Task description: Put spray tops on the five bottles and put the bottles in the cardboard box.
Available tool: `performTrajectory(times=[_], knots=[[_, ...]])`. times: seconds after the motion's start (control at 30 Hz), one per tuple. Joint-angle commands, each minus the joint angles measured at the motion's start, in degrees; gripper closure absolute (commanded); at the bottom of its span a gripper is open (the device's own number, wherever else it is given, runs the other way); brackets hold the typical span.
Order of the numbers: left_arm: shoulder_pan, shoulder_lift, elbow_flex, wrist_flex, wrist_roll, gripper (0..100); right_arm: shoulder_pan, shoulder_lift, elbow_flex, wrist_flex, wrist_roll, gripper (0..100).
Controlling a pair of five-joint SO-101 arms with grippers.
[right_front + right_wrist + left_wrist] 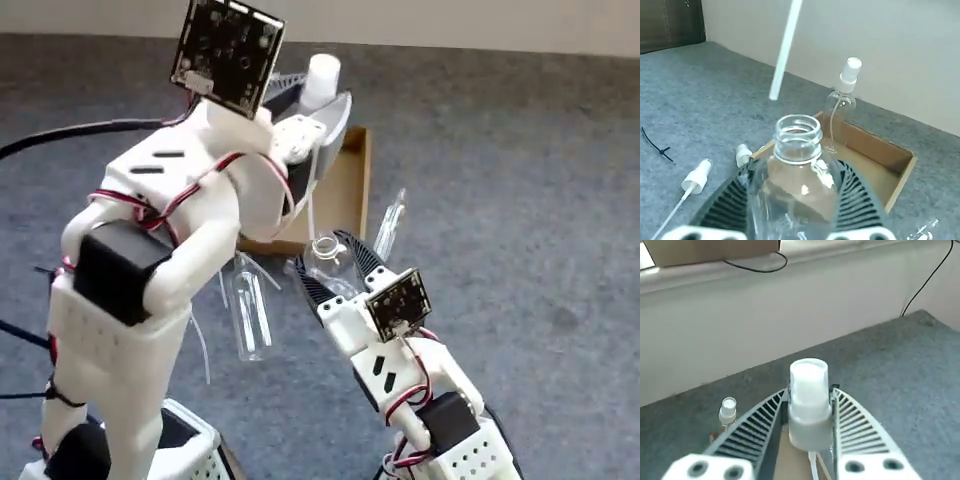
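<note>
A black cable tie [655,143] lies on grey carpet [520,200].

Indoor room (home or office unclear), grey carpet [520,200], pale wall [790,315]

Soft even daylight, faint shadows, small glints on the bottle [795,170]

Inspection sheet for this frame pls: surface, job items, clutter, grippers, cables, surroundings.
Surface: grey carpet.
Job's things: cardboard box with one upright capped bottle, seemingly inside its far end; lying bottle on the carpet beside the box; loose spray tops on the carpet.
Clutter: black tie on the carpet.
Grippers: left gripper shut on held spray top; right gripper shut on open bottle.
Cables: black cable beside the left arm.
Surroundings: pale wall.
</note>
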Motion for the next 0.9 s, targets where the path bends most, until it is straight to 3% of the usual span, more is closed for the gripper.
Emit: performTrajectory(times=[0.0, 0.33, 0.63, 0.87], knots=[[3.9, -1.9, 0.6, 1.4, -0.1, 98, -0.1, -0.6, -0.9, 0.4, -0.4, 99.4], [5.7, -2.2, 12.2, -9.1, -0.5, 98, -0.1, -0.6, -0.9, 0.5, -0.4, 99.4], [5.7, -2.2, 3.0, -5.7, -4.0, 100, -0.1, -0.6, -0.7, 0.5, -0.3, 99.4], [3.6, -2.2, 2.6, -4.9, -4.2, 100, -0.1, -0.6, -0.7, 0.5, -0.3, 99.4]])
